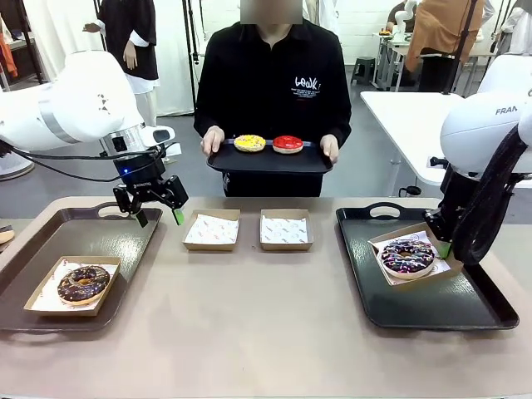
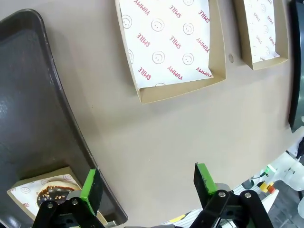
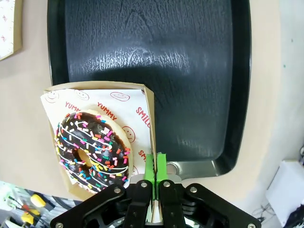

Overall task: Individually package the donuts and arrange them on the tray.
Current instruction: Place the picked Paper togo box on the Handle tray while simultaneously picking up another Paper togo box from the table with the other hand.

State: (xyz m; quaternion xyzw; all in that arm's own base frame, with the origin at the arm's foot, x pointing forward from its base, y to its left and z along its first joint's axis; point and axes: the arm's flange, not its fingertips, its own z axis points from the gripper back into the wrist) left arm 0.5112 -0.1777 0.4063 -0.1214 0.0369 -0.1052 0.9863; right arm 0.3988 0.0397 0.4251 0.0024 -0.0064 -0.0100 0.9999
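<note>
At the far left of the table [image 1: 249, 324], a dark tray [image 1: 137, 237] carries a brown cardboard box [image 1: 43, 298] lined with printed paper, and the chocolate-glazed donut [image 1: 83, 284] lies in it, toward the tray's near right part. Above the tray's far right corner hangs the left gripper [image 1: 160, 217], its green-padded fingers [image 2: 90, 191] spread wide with nothing between them; its wrist view looks down between them onto bare tabletop just beside the tray's rim. Toward the middle, two empty paper-lined boxes sit side by side but apart, the left empty box [image 1: 212, 230] and the right empty box [image 1: 285, 230], both printed with red smileys and words. Beyond them, across the table, a person in black holds a black serving tray [image 1: 270, 162] with one hand [image 1: 213, 140] at each end [image 1: 330, 148]; on it the yellow-iced donut [image 1: 249, 143] and the red-iced donut [image 1: 288, 144] lie just beside each other. Farther right, another lined box, the sprinkle box [image 1: 392, 236], is held up over a black tray, with the dark sprinkled donut [image 1: 407, 256] inside. The right gripper [image 1: 444, 248] has its green pads pressed together on that box's right-hand wall, pinching cardboard and liner beside the donut without touching the icing.
</note>
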